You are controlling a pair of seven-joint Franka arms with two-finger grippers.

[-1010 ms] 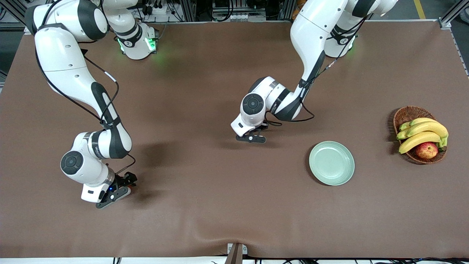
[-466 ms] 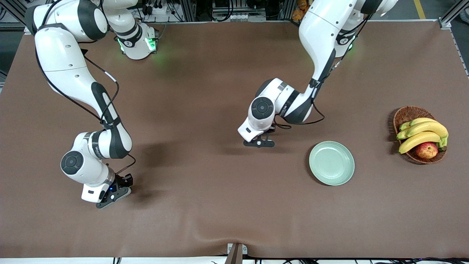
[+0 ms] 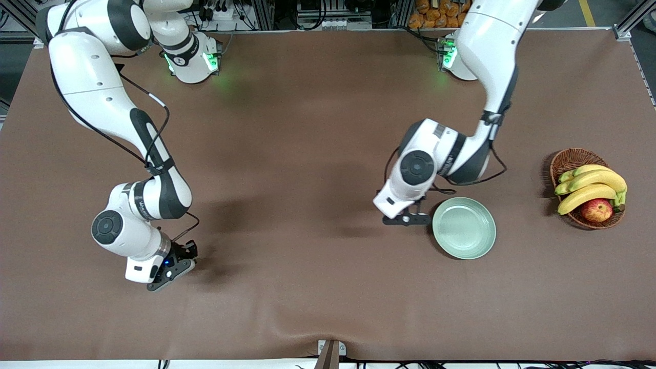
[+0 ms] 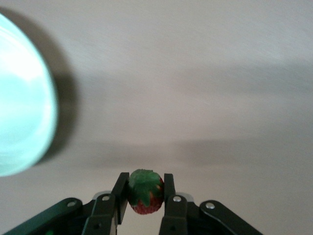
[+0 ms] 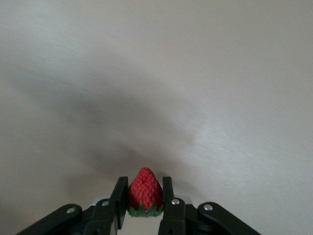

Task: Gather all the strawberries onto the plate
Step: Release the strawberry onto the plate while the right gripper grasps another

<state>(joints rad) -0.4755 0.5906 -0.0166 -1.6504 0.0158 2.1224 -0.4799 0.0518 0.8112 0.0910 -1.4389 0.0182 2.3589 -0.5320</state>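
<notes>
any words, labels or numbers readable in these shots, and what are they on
Small dark lettering on the white right arm's wrist band: too small to read.
Mint-green round plate, brown wicker fruit basket, brown table cover, both held red strawberries: no text.

High front camera faces the arms; wrist cameras look closely past each hand.

The left gripper (image 4: 145, 196) pinches a small red strawberry with a green leafy cap (image 4: 145, 191), with the pale mint-green glossy plate (image 4: 22, 127) near.
</notes>
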